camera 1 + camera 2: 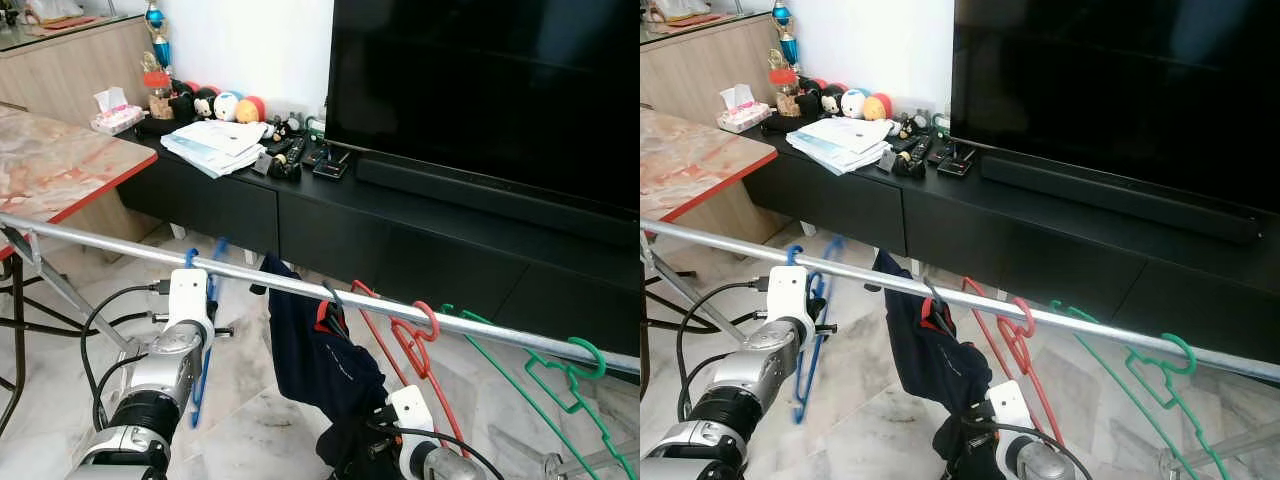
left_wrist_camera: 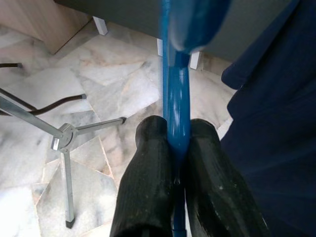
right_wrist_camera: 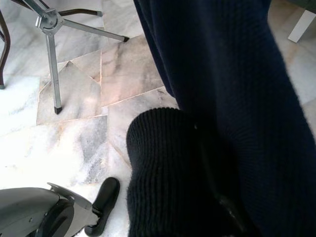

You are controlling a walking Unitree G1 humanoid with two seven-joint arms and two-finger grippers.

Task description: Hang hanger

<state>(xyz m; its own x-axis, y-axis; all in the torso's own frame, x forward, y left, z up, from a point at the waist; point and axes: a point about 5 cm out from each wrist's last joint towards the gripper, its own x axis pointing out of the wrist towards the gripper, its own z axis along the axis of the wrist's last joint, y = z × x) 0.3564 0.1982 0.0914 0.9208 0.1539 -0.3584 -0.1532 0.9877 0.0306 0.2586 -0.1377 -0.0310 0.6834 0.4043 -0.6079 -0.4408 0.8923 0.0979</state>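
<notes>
Marble floor tiles spread beneath a long silver metal rail [image 1: 300, 288] that crosses the room in front of a black TV cabinet [image 1: 420, 240] and a marble-topped desk with a red edge [image 1: 60, 165]. The left tool [image 2: 180, 148] has its two black fingers pressed onto the thin blue plastic hanger [image 1: 205, 330], pinching its bar; the hanger's hook [image 1: 190, 257] rises to the rail and appears to reach over it, though whether it bears on it cannot be told. The hanger's long axis runs nearly upright, from the tool up to the rail, so the coming move likely turns on settling that hook onto the rail directly above the left tool, the nearer arm. The right tool [image 1: 385, 425] is low, against the dark navy garment [image 1: 320, 350]; whether it grips cannot be told. Four hangers are at the rail: one blue, one carrying the garment, one red [image 1: 420, 340], one green [image 1: 560, 385]. One garment, one rail.
</notes>
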